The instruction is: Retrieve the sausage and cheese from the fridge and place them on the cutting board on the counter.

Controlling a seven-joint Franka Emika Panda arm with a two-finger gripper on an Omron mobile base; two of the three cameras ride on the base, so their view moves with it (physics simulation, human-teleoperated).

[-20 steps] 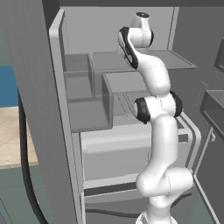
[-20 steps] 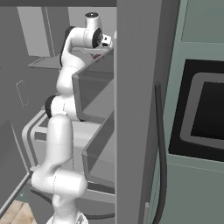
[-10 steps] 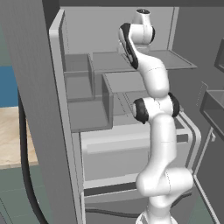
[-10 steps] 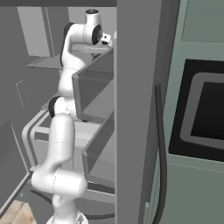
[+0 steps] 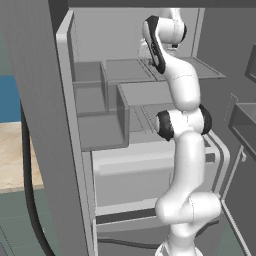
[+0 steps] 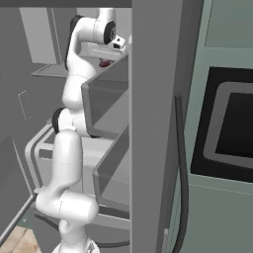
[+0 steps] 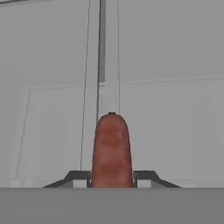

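In the hand view the dark red sausage (image 7: 112, 148) stands up between my two dark fingertips (image 7: 81, 176), and my gripper (image 7: 112, 176) is shut on its lower end, against a grey fridge wall behind. From the right base view the sausage (image 6: 105, 63) is a small red spot on the upper shelf of the open fridge (image 5: 130, 70), just below my hand (image 6: 116, 42). My arm reaches high into the fridge. A strip of the beige counter (image 5: 10, 155) lies at the far left. The cheese and the cutting board are out of view.
The open grey fridge door (image 5: 45, 125) stands close on the left, its bins (image 5: 100, 125) beside my arm. On the right, another door with bins (image 6: 108, 94) hems in the arm. A black oven panel (image 6: 232, 128) sits further right. A drawer front (image 5: 135, 175) lies below the shelves.
The jaws have closed onto the sausage. The hand at the top of the arm has shifted slightly; the rest of the arm has shifted too, and only its base stays as it was.
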